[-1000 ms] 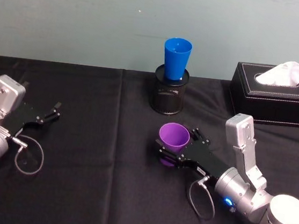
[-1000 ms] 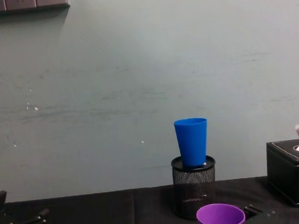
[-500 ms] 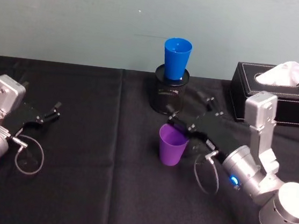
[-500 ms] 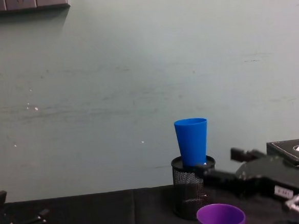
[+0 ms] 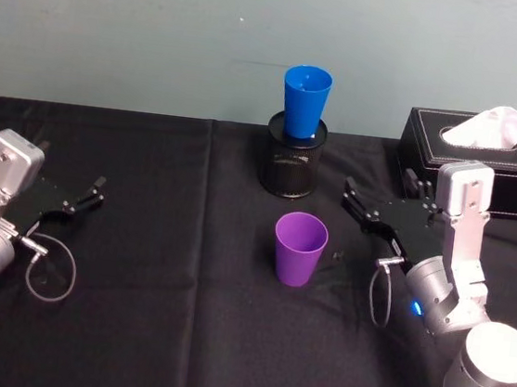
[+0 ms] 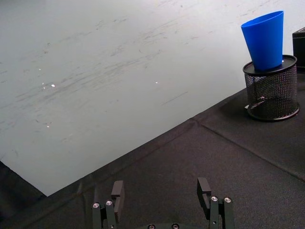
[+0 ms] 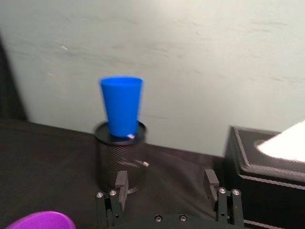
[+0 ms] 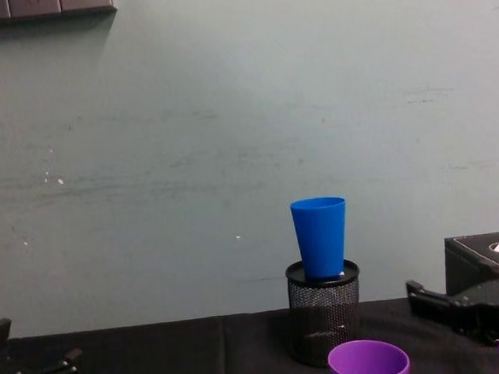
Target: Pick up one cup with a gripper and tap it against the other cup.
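A pale grey-green wall (image 5: 165, 33) closes the far edge of the counter (image 5: 168, 333), which is draped in black cloth and has wide bare stretches across its left half and along its near edge. At the far right stands a black tissue box (image 5: 481, 167) with a white tissue poking out, set against the wall. The right gripper (image 5: 374, 205) is lifted over the counter just in front of that box and to the right of the purple cup, its jaws spread apart and holding nothing, with clear cloth between it and the cup. The left gripper (image 5: 85, 194) rests low near the counter's left edge, its jaws also apart and empty, well away from both cups. A black mesh pen holder (image 5: 290, 166) sits at the far middle near the wall, and the blue cup (image 5: 304, 102) stands upright on its top. The purple cup (image 5: 299, 249) stands upright and alone on the cloth, in front of the pen holder and slightly to its right, with open counter all round it.
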Robot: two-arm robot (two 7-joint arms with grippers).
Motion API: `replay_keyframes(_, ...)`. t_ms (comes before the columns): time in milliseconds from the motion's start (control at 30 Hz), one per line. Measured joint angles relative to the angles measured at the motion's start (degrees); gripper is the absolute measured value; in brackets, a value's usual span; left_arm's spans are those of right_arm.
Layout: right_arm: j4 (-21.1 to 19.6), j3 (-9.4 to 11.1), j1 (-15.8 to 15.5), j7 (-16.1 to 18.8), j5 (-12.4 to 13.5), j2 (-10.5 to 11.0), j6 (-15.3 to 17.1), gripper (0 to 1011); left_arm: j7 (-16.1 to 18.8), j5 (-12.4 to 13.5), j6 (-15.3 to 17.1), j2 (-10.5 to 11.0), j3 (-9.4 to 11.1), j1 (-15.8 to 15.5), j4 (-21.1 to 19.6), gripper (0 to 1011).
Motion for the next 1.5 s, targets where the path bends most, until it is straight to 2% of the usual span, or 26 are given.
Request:
replay_keyframes(100, 1.1, 0.4, 0.0, -2.3, -1.7, -0.8, 0.8, 1003, 0.0, 0.0, 0.0, 0.0, 0.0, 0.0, 0.0, 1000)
replay_keyframes(300, 3.0, 0.9, 0.5, -3.2, -3.5, -1.6, 1.3, 1003, 0.0, 0.0, 0.0, 0.0, 0.0, 0.0, 0.0, 1000)
replay_keyframes(433, 4.0, 1.0, 0.8, -2.0, -3.4, -1.6, 0.8, 1003, 0.0, 0.0, 0.0, 0.0, 0.0, 0.0, 0.0, 1000)
replay_keyframes(1500, 3.4, 0.9, 0.6, -2.5, -3.4, -1.6, 1.0, 1003, 0.0, 0.0, 0.0, 0.0, 0.0, 0.0, 0.0, 1000)
